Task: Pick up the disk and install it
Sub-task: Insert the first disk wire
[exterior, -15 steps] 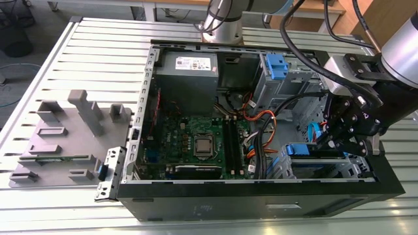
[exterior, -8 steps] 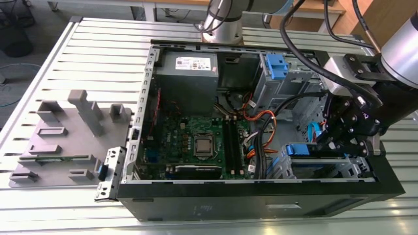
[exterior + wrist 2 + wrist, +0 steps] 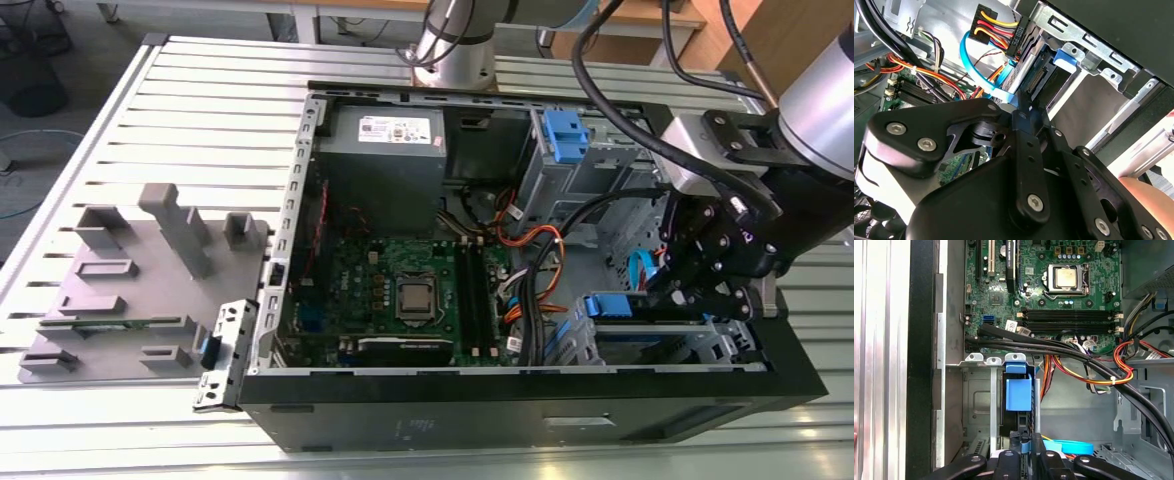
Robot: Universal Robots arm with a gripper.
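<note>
The disk (image 3: 627, 306) stands on edge inside the drive bay at the lower front corner of the open computer case, toward the exterior view's right. Its blue plastic bracket faces up out of the bay. In the first wrist view the disk (image 3: 1018, 395) shows as a blue bracket face over a dark body, upright between the bay's metal rails. In the second wrist view the disk (image 3: 1036, 75) shows its connector edge in the bay.
</note>
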